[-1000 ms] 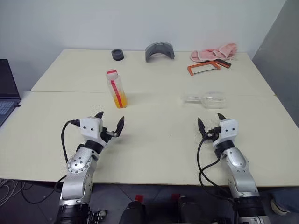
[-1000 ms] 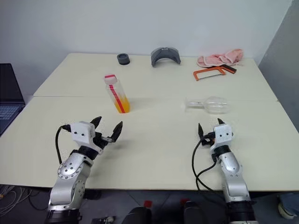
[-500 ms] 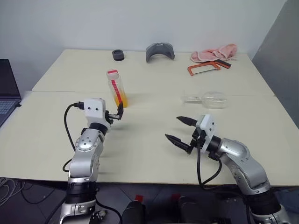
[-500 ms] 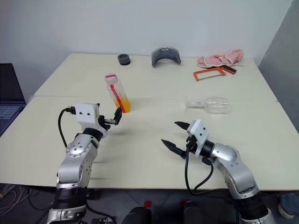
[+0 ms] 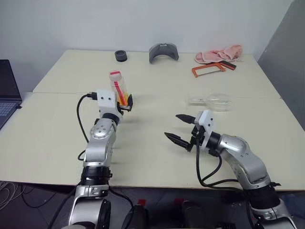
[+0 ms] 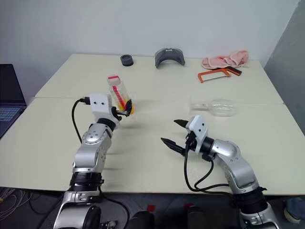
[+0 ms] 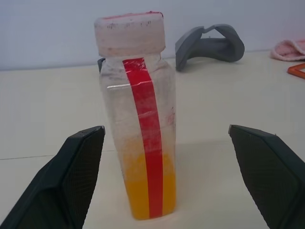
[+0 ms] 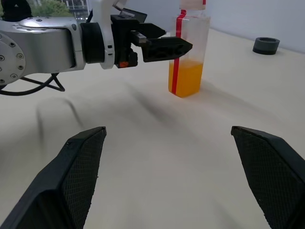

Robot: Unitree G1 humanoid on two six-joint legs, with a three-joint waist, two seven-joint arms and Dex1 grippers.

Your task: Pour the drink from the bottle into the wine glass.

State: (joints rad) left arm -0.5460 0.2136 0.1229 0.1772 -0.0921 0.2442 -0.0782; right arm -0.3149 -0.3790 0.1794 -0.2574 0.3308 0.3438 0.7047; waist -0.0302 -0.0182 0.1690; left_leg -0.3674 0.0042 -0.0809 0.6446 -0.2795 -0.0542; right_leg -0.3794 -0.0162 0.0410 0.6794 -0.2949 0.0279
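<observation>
The bottle [image 5: 119, 90] stands upright on the bench [image 5: 152, 143], long axis vertical, red cap up and red stripe running top to bottom; the drink [image 7: 143, 191] fills its lower part. The left pincer [image 5: 125, 102] is spread wide just in front of the bottle, a finger to either side, not touching it. The wine glass [image 5: 214, 101] lies on its side on the bench's right half, long axis running left to right, foot to the left and bowl to the right. The right pincer [image 5: 179, 129] gapes wide above the bench, pointing left, well apart from both.
</observation>
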